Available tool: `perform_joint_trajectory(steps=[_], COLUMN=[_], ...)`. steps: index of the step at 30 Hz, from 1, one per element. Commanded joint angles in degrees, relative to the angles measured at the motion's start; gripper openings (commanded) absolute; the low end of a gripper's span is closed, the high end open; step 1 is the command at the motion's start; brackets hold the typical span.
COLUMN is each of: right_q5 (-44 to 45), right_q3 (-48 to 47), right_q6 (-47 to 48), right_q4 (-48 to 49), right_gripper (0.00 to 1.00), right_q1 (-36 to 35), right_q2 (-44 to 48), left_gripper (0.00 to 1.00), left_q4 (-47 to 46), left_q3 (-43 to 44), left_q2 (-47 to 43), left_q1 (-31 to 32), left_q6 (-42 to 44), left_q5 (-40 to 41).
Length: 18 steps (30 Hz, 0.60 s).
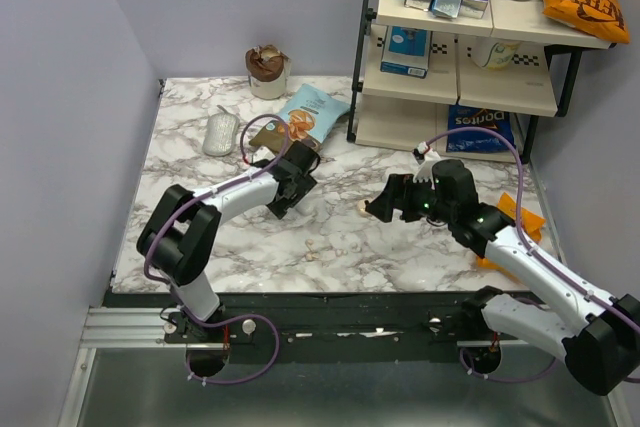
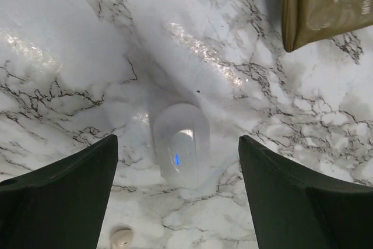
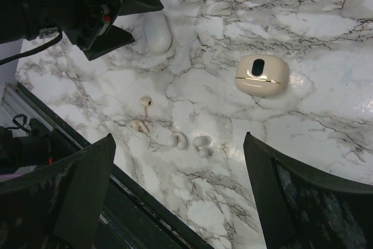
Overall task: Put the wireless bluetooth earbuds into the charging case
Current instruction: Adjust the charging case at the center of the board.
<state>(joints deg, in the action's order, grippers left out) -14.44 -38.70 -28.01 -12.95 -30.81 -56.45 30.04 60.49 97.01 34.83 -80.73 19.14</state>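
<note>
The case (image 2: 180, 153) lies flat on the marble table (image 1: 180, 197), a small blue light glowing on its upper face. It sits between the two fingers (image 2: 64, 196) of the left gripper (image 1: 281, 207). The fingers are spread wide and touch neither side of it. In the right wrist view the same case (image 3: 156, 33) lies just beside the tips of the left gripper, at the far left of the scene.

The earbuds (image 3: 178, 140) lie loose on the table, well apart from the case and nearer the front edge. They are two rounded white pieces side by side, the second (image 3: 202, 144) close to the first. Just left of them lie two stemmed buds (image 3: 144, 104), cream in colour, between the earbuds and the case. A cream case (image 3: 261, 75) with a dark oval on top rests closed on the marble, off to the right of all four pieces.

The right gripper (image 1: 382, 202) hangs above the table with its fingers (image 3: 70, 196) wide apart and nothing between them. The earbuds lie below, in the gap between them.

A brown packet (image 2: 326, 4) lies beyond the case, at the upper right of the left wrist view. Farther back on the table sit a grey oval object (image 1: 220, 134) and a blue snack bag (image 1: 312, 112). A shelf (image 1: 460, 87) stands at the back right.
</note>
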Motion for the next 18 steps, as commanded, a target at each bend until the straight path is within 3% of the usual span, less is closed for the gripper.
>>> perform_joint_trajectory(steps=[1,7,10,18], right_q5=[0.6,2.9,2.5,0.4], right_q3=[0.9,1.2,1.1,0.2], right_q6=[0.6,2.0,1.7,1.0], right_q4=[-1.4,-2.1,-1.8,-1.8], right_gripper=[1.0,1.0,1.0,1.0], right_q1=[-0.3,-0.3,-0.3,-0.3], right_q2=[1.8,3.5,3.2,1.6], left_gripper=[0.97,0.99,0.99,0.97], left_q4=[4.3,0.4,2.9,2.4], left_q3=[6.8,5.0,3.9,3.0], left_q2=[-4.1,-4.5,-2.6,-1.5], left_q1=[-0.5,-0.2,0.0,0.1], left_q6=[18.9,55.2,64.3,72.8], left_q5=[2.7,-7.3,-10.3,-16.4])
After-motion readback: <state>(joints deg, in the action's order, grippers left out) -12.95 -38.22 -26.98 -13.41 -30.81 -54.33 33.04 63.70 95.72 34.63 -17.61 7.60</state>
